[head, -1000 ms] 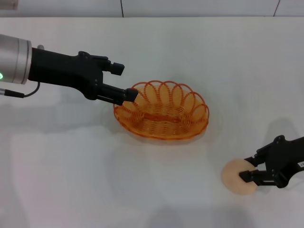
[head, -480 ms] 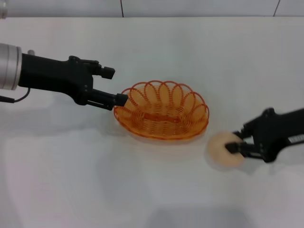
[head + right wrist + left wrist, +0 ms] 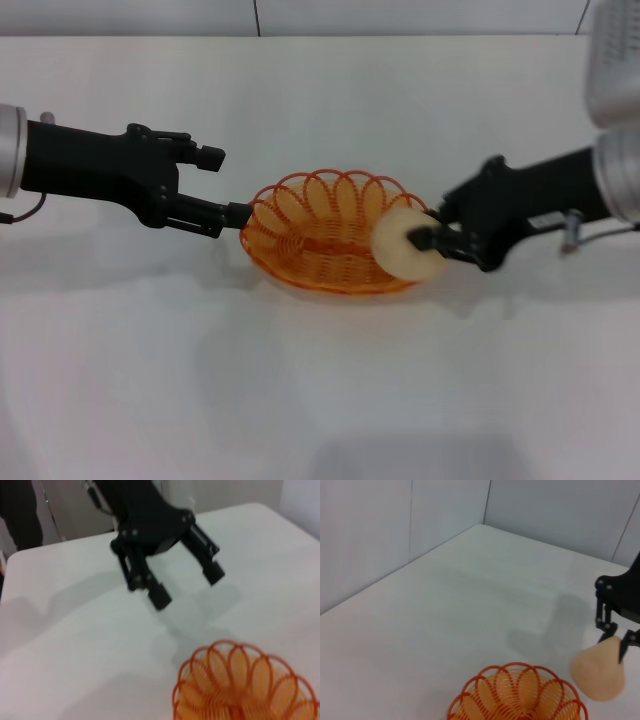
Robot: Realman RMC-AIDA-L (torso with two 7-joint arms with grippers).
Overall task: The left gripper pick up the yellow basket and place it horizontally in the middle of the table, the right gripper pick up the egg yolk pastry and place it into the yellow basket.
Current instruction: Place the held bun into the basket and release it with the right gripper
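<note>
The yellow basket [image 3: 312, 203] lies lengthwise across the middle of the white table [image 3: 320, 400]. My left gripper [image 3: 225, 185] is open and empty, just off the basket's left end, its lower finger close to the rim. My right gripper [image 3: 428, 241] is shut on the egg yolk pastry [image 3: 400, 248] and holds it over the basket's right rim. The left wrist view shows the basket [image 3: 517, 692], the pastry [image 3: 597, 676] and the right gripper [image 3: 616, 639]. The right wrist view shows the open left gripper [image 3: 188, 588] beyond the basket [image 3: 240, 680].
The table's far edge meets a pale wall [image 3: 300, 15] at the back. Bare tabletop lies in front of the basket and on both sides.
My right gripper has lifted the pastry off the table at the front right and carried it left to the basket's right rim. My left gripper has drawn back left from the basket.
</note>
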